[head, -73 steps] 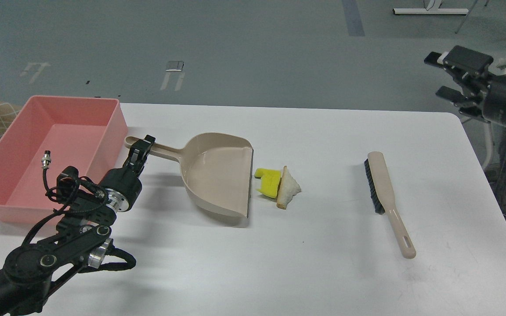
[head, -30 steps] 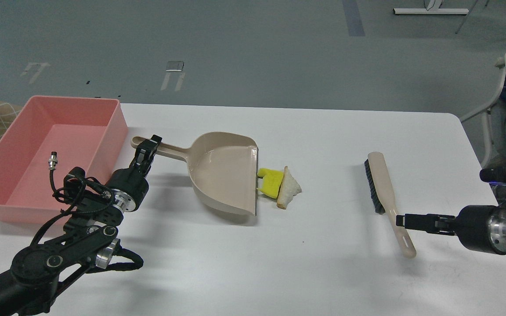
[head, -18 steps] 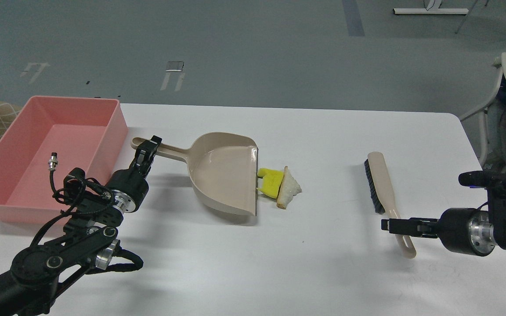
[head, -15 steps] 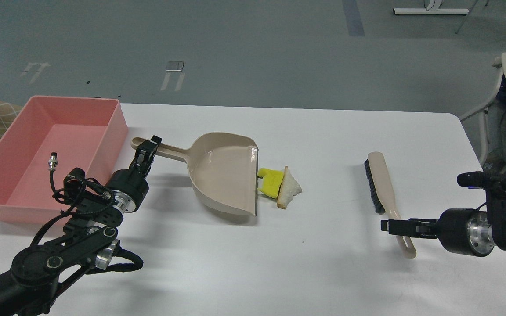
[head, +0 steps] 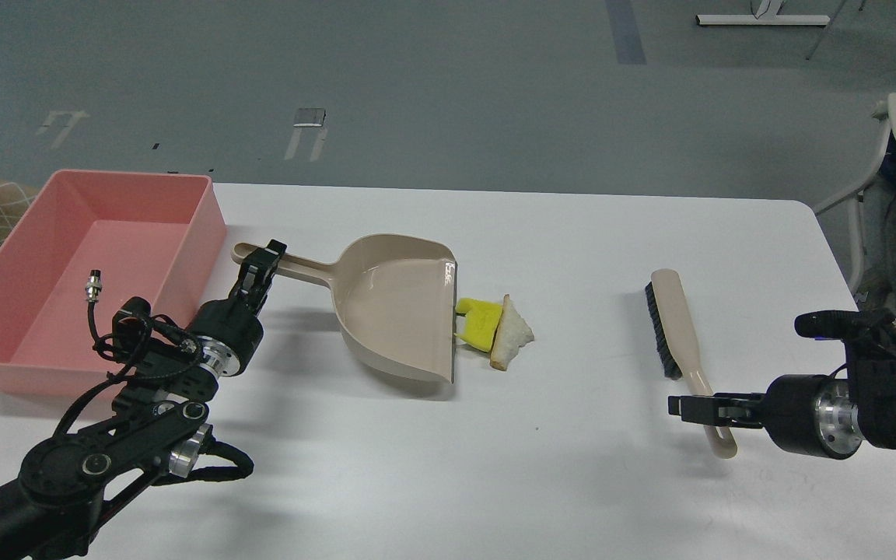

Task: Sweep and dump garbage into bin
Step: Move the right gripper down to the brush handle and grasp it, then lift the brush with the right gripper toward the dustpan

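The garbage lies mid-table: a yellow notched chunk (head: 481, 323) touches the open lip of the beige dustpan (head: 393, 303), and a white wedge with a tan crust (head: 514, 333) leans on the chunk's right side. My left gripper (head: 263, 260) is shut on the dustpan's long handle. The salmon-pink bin (head: 215, 210) stands at the left edge and looks empty. A beige brush with dark bristles (head: 673, 319) lies at the right. My right gripper (head: 685, 408) is at the lower part of the brush handle, seen side-on, so its jaws cannot be told apart.
The white table (head: 541, 482) is bare in front of the garbage and the brush. Its right edge is close to my right arm. A white chair (head: 895, 132) stands off the table at the far right.
My right gripper came down from the upper right and moved left to the brush handle. My left gripper pushed the dustpan a little right, up against the yellow chunk.
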Tool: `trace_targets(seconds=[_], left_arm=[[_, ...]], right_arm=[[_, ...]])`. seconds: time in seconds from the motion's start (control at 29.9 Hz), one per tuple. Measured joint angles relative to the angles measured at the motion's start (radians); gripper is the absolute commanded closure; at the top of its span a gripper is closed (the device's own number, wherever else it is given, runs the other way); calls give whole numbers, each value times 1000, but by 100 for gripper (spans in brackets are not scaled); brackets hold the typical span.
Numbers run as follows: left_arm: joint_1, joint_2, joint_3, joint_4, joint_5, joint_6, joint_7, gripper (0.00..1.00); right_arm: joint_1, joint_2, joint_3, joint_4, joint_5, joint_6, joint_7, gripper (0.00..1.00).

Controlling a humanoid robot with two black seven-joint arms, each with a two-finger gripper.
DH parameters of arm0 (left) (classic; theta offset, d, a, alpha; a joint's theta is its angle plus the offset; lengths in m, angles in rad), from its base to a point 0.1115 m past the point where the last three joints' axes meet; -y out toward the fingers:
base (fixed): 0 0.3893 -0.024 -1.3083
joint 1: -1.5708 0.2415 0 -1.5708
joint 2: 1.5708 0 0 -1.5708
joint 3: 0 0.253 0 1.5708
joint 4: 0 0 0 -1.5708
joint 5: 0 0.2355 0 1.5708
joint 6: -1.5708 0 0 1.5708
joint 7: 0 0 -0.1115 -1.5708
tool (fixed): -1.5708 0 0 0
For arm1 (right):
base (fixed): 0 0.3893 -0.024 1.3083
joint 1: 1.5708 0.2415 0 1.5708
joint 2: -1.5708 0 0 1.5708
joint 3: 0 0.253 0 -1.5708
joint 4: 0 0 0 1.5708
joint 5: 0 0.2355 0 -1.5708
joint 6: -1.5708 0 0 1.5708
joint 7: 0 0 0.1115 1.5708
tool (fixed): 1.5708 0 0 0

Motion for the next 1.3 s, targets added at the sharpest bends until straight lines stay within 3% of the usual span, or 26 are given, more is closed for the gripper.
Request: trace_targets(seconds=[0.3,0.64,0.84,1.3], left_arm=[[-2,0,0,-1,0,0,-1,100],[-1,0,0,-1,0,0,-2,100],[-1,2,-1,-1,0,0,-2,100],[-2,7,0,-1,0,0,-2,100]], right_arm=[[-2,2,-1,1,0,0,-8,51],[-8,0,-1,2,6,0,-47,87],[-20,-1,-1,4,6,0,-81,100],[5,-3,38,32,16,4,-104,100]])
